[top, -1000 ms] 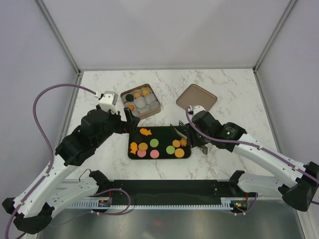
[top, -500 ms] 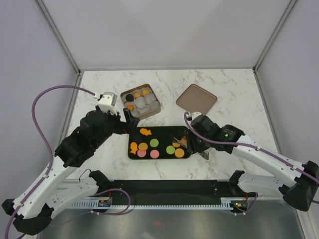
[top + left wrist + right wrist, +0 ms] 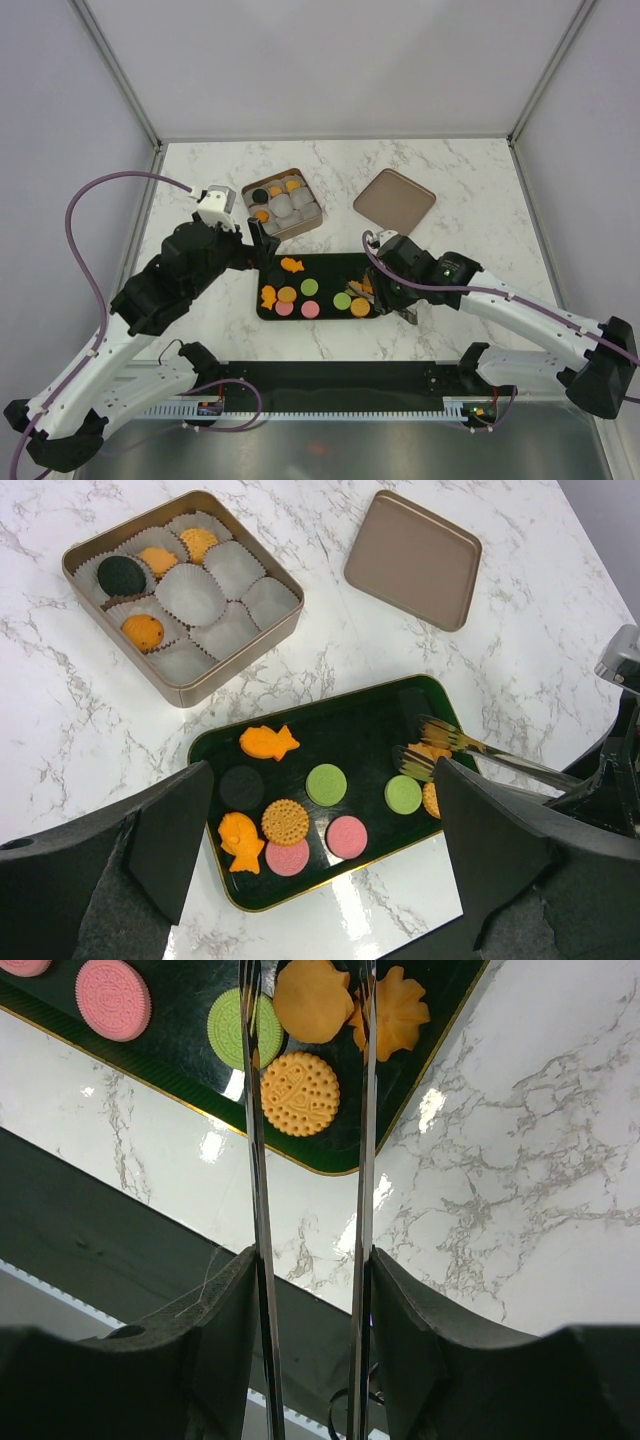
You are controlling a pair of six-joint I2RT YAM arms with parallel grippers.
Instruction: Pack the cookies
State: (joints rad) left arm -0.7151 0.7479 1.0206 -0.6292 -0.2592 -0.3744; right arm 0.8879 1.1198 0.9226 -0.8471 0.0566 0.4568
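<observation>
**Right pincer straddles an orange cookie, unclenched.**
Left pincer gapes wide; fish cookie lies lengthwise left-right.

Brightness: all three views are lit evenly and brightly.
Glare: white spots are seen on the counter and the glossy tray, right wrist view.
Shadows: soft and faint, kept close against the tin.
Focus: the left claw is rendered slightly soft at the lower corners.
</observation>
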